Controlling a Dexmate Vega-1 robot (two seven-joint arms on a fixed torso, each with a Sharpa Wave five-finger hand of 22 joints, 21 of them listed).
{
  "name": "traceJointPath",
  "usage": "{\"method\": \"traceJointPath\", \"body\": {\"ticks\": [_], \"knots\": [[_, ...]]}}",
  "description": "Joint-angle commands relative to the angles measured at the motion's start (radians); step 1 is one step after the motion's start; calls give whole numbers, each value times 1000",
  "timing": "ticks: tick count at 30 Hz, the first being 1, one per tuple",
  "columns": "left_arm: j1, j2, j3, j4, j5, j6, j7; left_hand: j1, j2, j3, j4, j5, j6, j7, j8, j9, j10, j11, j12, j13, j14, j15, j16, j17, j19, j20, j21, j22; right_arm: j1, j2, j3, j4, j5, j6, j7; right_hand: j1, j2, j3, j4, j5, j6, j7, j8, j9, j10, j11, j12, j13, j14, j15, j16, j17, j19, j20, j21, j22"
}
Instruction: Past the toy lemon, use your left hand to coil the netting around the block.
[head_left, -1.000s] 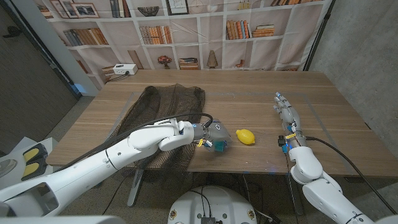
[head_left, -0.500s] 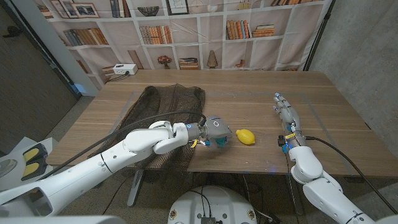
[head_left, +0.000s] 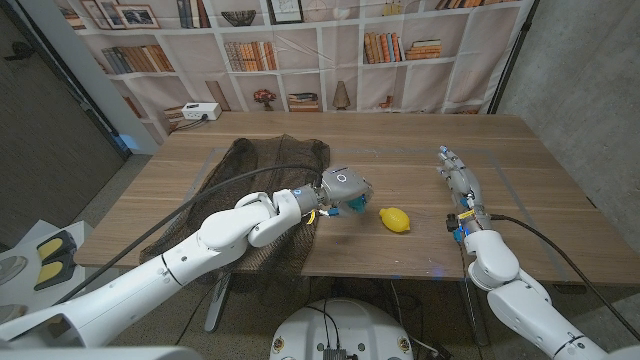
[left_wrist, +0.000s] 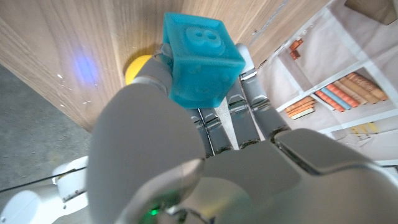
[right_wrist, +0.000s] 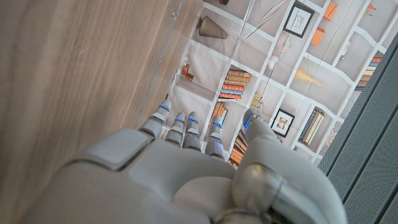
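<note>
Block (left_wrist: 200, 61) in translucent blue sits gripped in the left hand (head_left: 340, 192), held above the table (head_left: 420, 150) just beside the lemon (head_left: 395, 220). Its upper face bears raised marks, perhaps an 8 or two rings; the wrist view is too blurred to read them. Netting (head_left: 265, 165) lies spread on the table's left side, behind the left arm. The right hand (head_left: 460, 180) hovers over the table's right side, fingers straight and holding nothing.
</note>
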Motion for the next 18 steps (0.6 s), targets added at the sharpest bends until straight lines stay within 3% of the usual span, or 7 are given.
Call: {"method": "traceJointPath", "body": {"ticks": [1, 18], "knots": [[57, -9, -52, -67, -38, 155, -23, 199, 190, 2, 6, 2, 34, 19, 2, -1, 11, -6, 16, 148, 133, -243, -4, 8, -19, -27, 12, 1, 61, -32, -11, 32, 37, -14, 75, -1, 4, 2, 3, 5, 14, 0, 4, 4, 19, 6, 5, 0, 10, 5, 8, 0, 2, 5, 0, 3], [161, -23, -98, -152, 35, 414, -79, 202, 187, -1, 9, 1, 43, 14, 0, -2, 15, -11, 8, 152, 129, -245, -14, 19, -38, -24, 46, 0, 173, -92, -49, 67, 51, -35, 191, 0, 6, 3, 4, 6, 28, 4, 5, 4, 33, 8, 7, 0, 26, 6, 14, -1, 12, 11, 3, 3]]}}
